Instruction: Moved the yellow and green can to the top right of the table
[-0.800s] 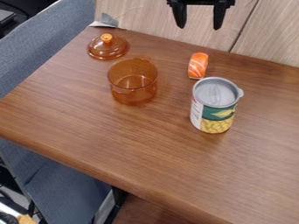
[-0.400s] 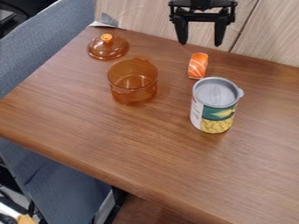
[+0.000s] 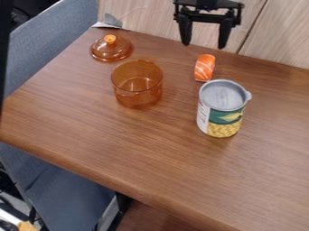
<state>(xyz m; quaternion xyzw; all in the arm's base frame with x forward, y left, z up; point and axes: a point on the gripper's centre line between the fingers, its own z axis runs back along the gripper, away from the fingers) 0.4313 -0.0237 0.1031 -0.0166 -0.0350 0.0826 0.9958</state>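
Under the upright yellow and green can (image 3: 222, 110) lies the wooden table (image 3: 120, 153), with the black gripper (image 3: 204, 45) beyond the can, spread wide and holding nothing, the amber pot (image 3: 138, 95) to its left, the lid (image 3: 111, 50) farther left, and the sushi piece (image 3: 204, 67) just behind.

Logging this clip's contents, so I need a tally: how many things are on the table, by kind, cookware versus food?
Cookware: 2 (amber pot, its lid)
Food: 2 (can, sushi piece)
Total: 4
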